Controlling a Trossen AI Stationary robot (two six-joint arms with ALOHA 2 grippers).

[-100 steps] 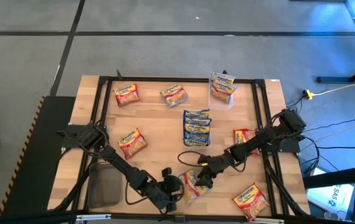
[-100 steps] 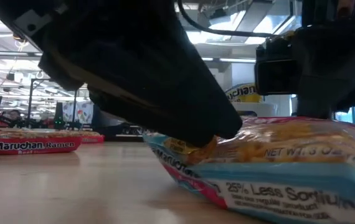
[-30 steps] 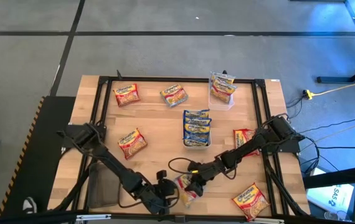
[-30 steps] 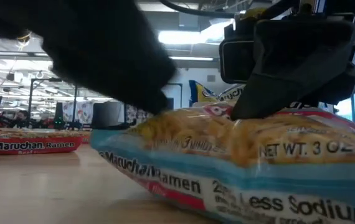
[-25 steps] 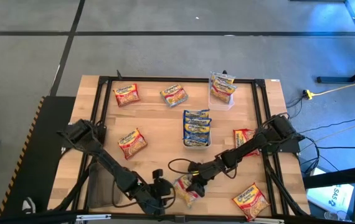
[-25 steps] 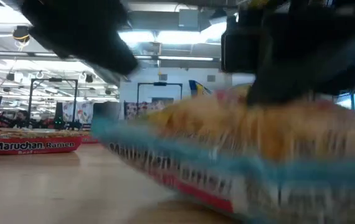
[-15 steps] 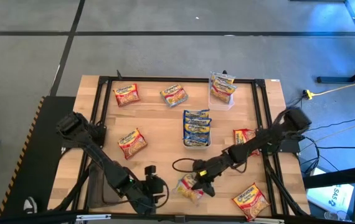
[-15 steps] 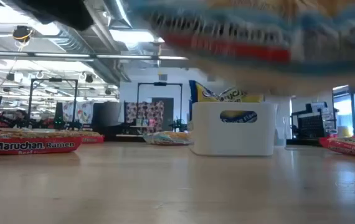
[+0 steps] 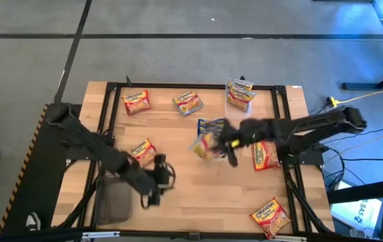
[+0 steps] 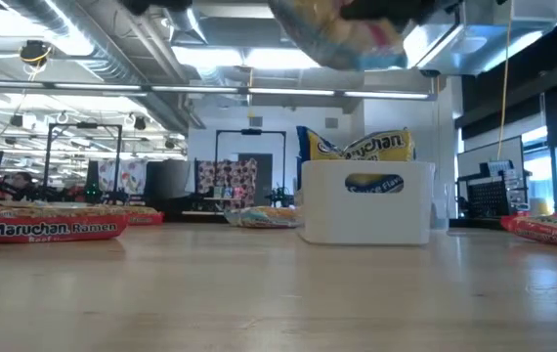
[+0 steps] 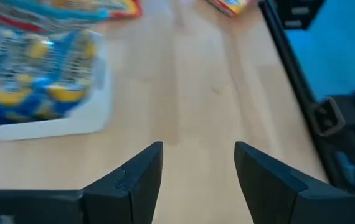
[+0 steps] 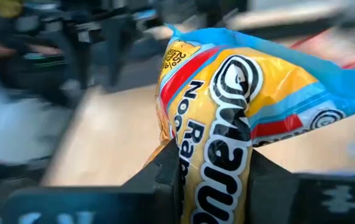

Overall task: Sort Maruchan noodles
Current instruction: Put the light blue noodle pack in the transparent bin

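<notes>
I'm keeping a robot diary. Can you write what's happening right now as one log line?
right gripper: shut on blue packet, lifted near white tray | left gripper: open, empty, over table

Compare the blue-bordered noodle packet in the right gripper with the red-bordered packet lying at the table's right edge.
The blue-bordered yellow plastic packet hangs in the air, pinched by the right gripper; the red-bordered plastic packet lies flat on the wooden table, ungripped. Borders differ: blue against red. Both are flat yellow ramen packets.
</notes>
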